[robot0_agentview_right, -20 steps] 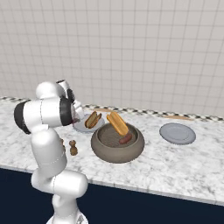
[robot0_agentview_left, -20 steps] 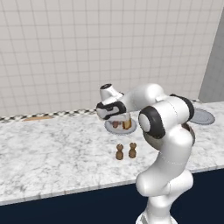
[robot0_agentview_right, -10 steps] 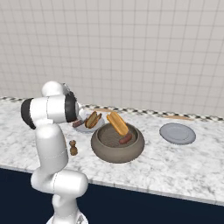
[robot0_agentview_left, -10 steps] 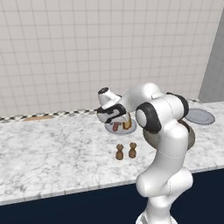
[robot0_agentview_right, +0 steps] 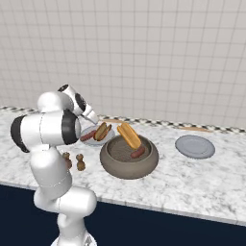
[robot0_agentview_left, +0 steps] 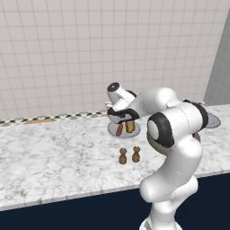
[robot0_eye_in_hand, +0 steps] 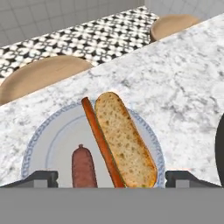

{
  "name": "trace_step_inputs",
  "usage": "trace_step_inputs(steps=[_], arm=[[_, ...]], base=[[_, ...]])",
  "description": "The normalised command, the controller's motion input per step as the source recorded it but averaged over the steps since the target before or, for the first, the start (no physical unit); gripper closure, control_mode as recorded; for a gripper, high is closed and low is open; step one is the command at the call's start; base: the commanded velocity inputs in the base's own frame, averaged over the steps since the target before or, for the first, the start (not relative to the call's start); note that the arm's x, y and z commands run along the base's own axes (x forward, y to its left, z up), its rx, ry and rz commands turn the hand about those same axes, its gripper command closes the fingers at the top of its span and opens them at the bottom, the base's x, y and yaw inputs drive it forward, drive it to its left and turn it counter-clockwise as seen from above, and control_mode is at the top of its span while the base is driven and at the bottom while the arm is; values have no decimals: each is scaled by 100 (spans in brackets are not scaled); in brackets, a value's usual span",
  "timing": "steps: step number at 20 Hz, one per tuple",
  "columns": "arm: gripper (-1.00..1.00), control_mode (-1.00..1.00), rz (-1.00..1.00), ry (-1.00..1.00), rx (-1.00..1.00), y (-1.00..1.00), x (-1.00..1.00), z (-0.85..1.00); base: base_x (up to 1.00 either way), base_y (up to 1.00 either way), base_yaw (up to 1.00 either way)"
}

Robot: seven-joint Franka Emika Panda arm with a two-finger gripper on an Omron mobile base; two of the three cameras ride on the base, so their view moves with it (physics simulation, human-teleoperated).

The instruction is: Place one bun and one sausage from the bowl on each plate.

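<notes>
far left on the marble counter: two small brown shakers side by side near the front edge, apart from everything else. just right and farther back, near plate holding a split bun with its other half showing as a thin orange strip along its left side, plus a separate darker red sausage flat on the plate, apart from the bun. gripper hovering above this plate, fingers spread wide on either side of the food, pinching nothing. next right, bowl, big taupe-brown, just beside the near plate, with one bun leaning on its far rim and one red sausage inside. far right, second plate, grey, well apart from the bowl, nothing on it. along the far wall edge in the hand view, patterned tile strip with two flat tan wooden boards partly over the counter's back edge.
</notes>
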Motion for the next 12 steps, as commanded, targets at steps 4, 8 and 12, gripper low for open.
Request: trace_step_inputs(steps=[4, 8, 12], arm=[[-100, -100, -1, 6, 0, -98, -86, 100], [-100, -100, -5, 30, -2, -100, -63, 98], [-100, -100, -2, 43, -6, -100, -76, 52]], base=[[0, 0, 0], [0, 0, 0], [0, 0, 0]])
